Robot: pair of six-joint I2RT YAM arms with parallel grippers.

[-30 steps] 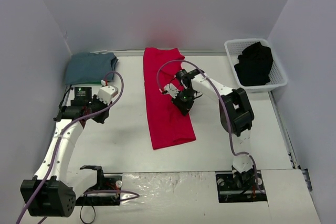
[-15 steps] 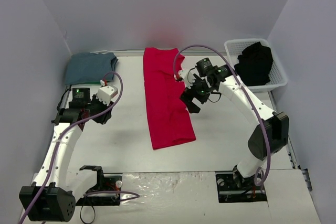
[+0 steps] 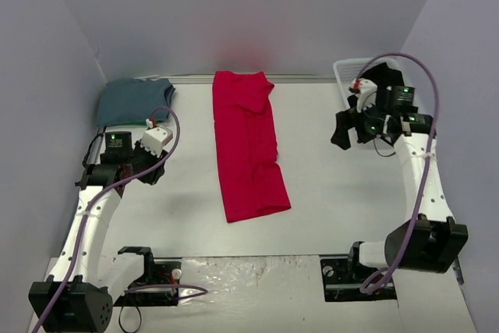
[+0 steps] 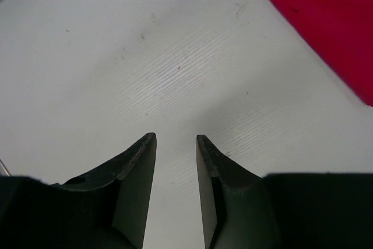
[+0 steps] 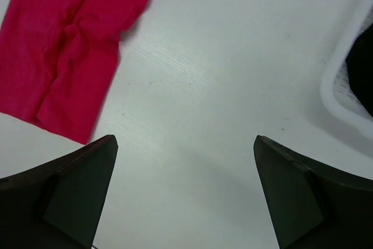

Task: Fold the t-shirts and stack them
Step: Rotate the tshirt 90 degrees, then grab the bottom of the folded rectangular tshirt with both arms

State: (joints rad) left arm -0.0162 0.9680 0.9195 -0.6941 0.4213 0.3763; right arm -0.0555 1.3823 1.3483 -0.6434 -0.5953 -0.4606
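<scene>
Blue-grey t-shirt [image 3: 134,100] lies folded at the far-left corner of the desk [image 3: 187,193]; left fingers [image 4: 148,144] hover slightly apart, empty. Centre, the red t-shirt [image 3: 248,146], a narrow strip, runs from back wall toward the arms. Right fingers [image 5: 96,161], spread wide beside the basket [image 5: 333,104], could snag its rim reaching for the black t-shirt [image 5: 362,68].

Wht table [image 3: 327,193], red tee [image 3: 248,146] mid, grey-blue tee [image 3: 132,99] (far-left corner), basket [image 5: 331,98] far-right
</scene>
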